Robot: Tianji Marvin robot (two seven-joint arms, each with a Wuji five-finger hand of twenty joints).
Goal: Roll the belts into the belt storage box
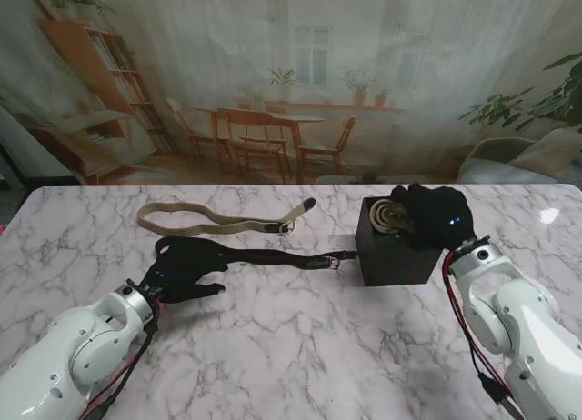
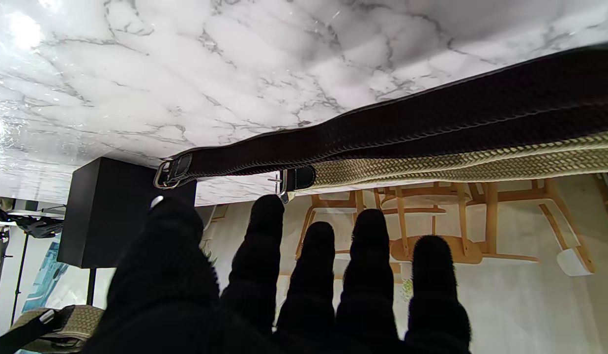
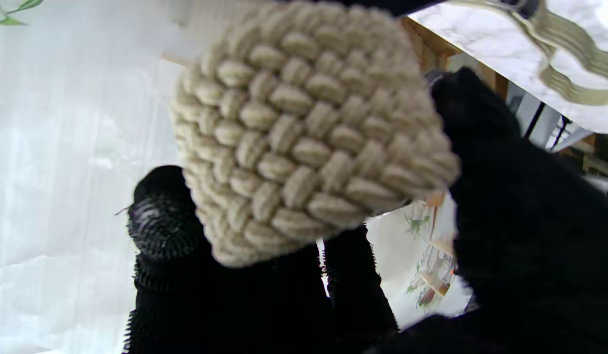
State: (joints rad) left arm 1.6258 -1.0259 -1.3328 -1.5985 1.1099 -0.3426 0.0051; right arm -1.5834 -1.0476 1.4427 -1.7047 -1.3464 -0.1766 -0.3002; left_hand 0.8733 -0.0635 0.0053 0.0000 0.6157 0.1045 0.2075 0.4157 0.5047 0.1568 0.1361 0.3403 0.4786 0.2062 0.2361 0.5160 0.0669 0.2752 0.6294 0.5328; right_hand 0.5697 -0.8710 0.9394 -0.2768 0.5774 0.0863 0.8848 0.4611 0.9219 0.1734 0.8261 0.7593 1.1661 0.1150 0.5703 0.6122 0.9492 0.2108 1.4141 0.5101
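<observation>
Noting from the stand view: right hand [image 1: 435, 216] closing on rolled beige belt [image 1: 395, 216] over belt storage box [image 1: 395, 243]; left hand [image 1: 186, 265] hovering, fingers spread, over near end of black belt [image 1: 273, 255], holding nothing; flat beige belt [image 1: 214, 222] lying farther off. Showing in left wrist view: both belts woven, limp, likely light. Confirming in right wrist view: coil pinched across braid, springy; gripping across the coil's flat sides advised, judging unrolling likely.

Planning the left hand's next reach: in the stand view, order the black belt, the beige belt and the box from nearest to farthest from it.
1. Black belt: its looped end lies right at the left hand.
2. Beige belt: farther from me, beyond the black one.
3. Box: far off to the right.
</observation>
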